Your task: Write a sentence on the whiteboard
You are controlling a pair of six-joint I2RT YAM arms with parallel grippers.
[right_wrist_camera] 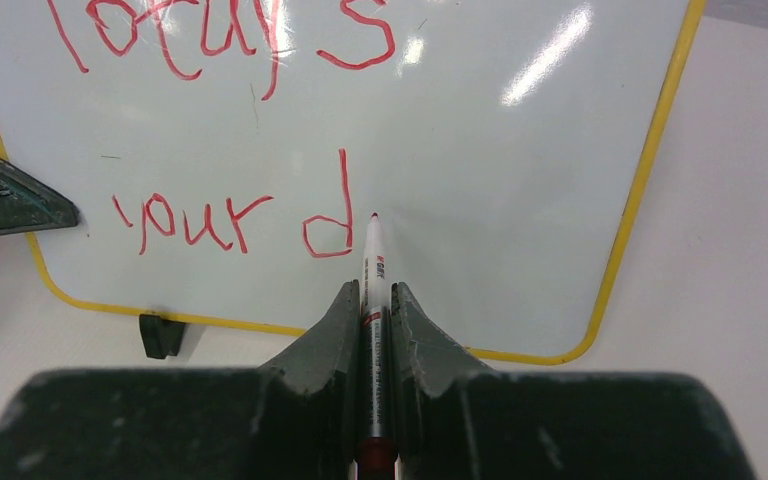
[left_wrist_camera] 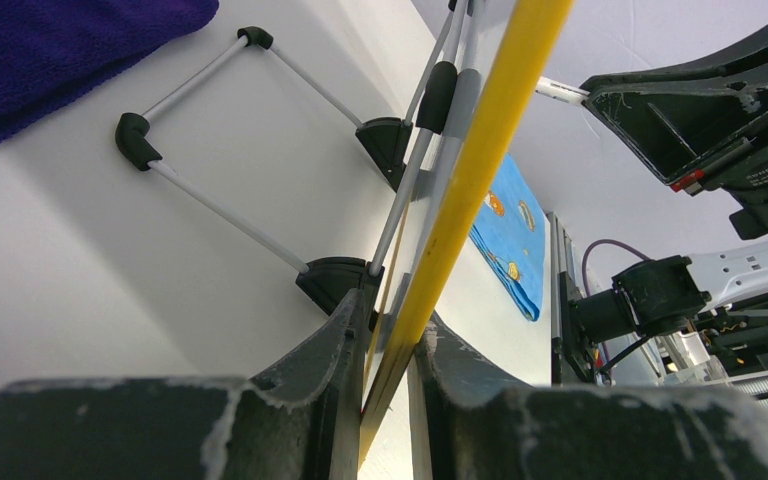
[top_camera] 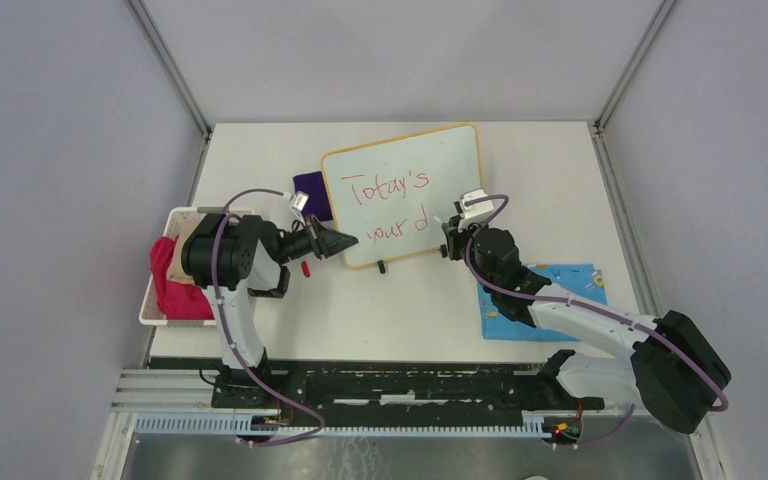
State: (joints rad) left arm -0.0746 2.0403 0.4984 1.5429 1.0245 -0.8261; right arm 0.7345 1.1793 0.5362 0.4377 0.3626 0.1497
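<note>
The whiteboard [top_camera: 405, 190] stands tilted on the table, white with a yellow frame [left_wrist_camera: 480, 170]. The sentence [top_camera: 390, 190] on it is red handwriting in two lines, "Totay's" over "your d" [right_wrist_camera: 230, 225]. My left gripper [top_camera: 345, 243] is shut on the board's lower left edge, with the frame pinched between its fingers [left_wrist_camera: 390, 350]. On the board's right side, my right gripper [top_camera: 450, 240] is shut on a white marker [right_wrist_camera: 373, 265]. The marker's red tip rests against the board [right_wrist_camera: 480, 150] just right of the "d".
A purple cloth [top_camera: 310, 190] lies behind the board's left side. A white basket [top_camera: 160, 300] holding pink cloth sits at the left table edge. A blue patterned cloth [top_camera: 545, 300] lies at the right. A red cap [top_camera: 306, 268] lies beneath my left gripper. The board's wire stand [left_wrist_camera: 220, 120] rests behind it.
</note>
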